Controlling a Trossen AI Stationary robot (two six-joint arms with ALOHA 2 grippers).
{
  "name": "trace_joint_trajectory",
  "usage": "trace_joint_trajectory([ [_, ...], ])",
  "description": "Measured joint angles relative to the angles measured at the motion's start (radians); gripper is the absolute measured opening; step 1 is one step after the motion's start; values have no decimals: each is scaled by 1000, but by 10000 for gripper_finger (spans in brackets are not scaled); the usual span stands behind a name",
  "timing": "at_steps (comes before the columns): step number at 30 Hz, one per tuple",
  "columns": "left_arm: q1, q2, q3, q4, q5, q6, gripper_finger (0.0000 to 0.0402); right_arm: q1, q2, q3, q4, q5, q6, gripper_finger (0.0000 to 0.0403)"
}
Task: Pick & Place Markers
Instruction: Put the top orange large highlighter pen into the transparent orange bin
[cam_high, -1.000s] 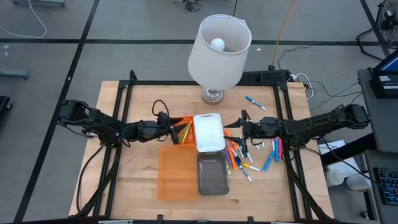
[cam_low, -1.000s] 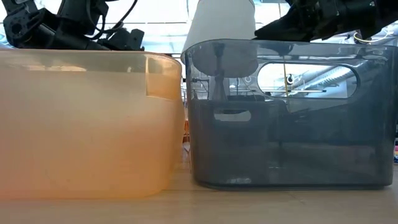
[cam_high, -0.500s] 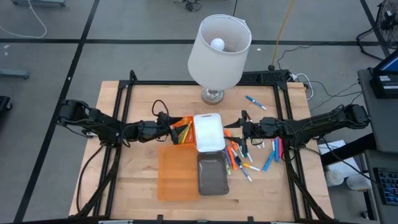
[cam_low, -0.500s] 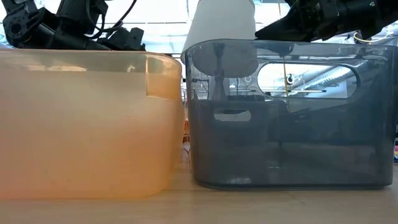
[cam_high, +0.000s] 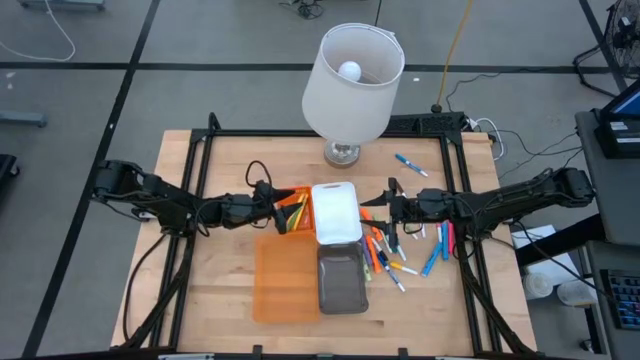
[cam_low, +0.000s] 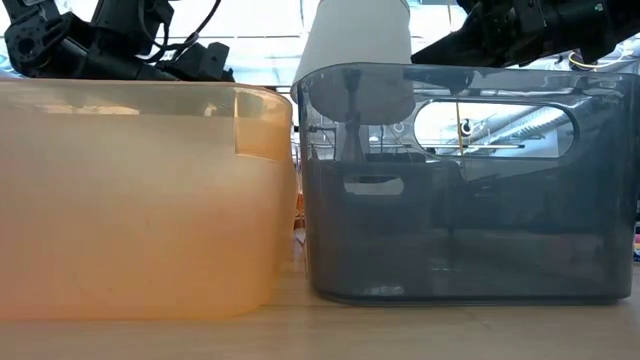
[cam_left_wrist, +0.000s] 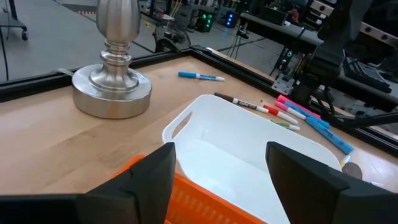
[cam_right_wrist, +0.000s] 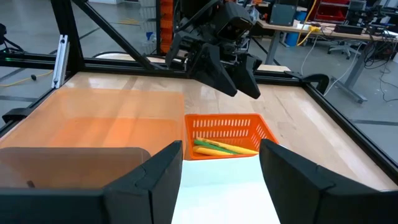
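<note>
Left fingers have opened wider | left fingers (cam_left_wrist: 217, 180) wide, empty over orange basket (cam_high: 290, 212) | right fingers (cam_right_wrist: 221, 171) wide | approach loose markers (cam_high: 385, 250) low.

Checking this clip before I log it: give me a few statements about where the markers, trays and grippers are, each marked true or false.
1. The small orange basket holds a few markers. True.
2. The white tray is full of markers. False: its inside shows bare.
3. Most loose markers lie on the table to the right of the trays. True.
4. The left gripper is shut on a marker. False: its fingers stand apart with nothing between them.
5. The right gripper is open, beside the white tray. True.
6. The lamp stands inside the grey tray. False: it stands on the table behind the trays.
</note>
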Motion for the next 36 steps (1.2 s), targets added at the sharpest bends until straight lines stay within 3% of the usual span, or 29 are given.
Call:
trace_joint_trajectory([
  [8, 0, -14, 0, 5, 24, 53, 260, 0, -40, 0, -72, 0, 38, 201],
  [16, -27, -165, 0, 5, 315, 337, 233, 0, -186, 0, -258, 0, 126, 201],
  [21, -78, -261, 0, -31, 454, 369, 217, 8, -234, 0, -400, -3, 183, 201],
  [25, -110, -336, 0, -100, 442, 416, 209, 34, -205, 0, -445, 8, 236, 201],
  [27, -116, -372, 0, -129, 397, 461, 207, 50, -167, 0, -455, 64, 275, 201],
  [30, -117, -410, 0, -150, 318, 496, 210, 69, -73, 1, -457, 169, 297, 201],
  [36, -116, -433, 0, -165, 238, 493, 215, 70, 159, 106, -586, 182, 365, 201],
])
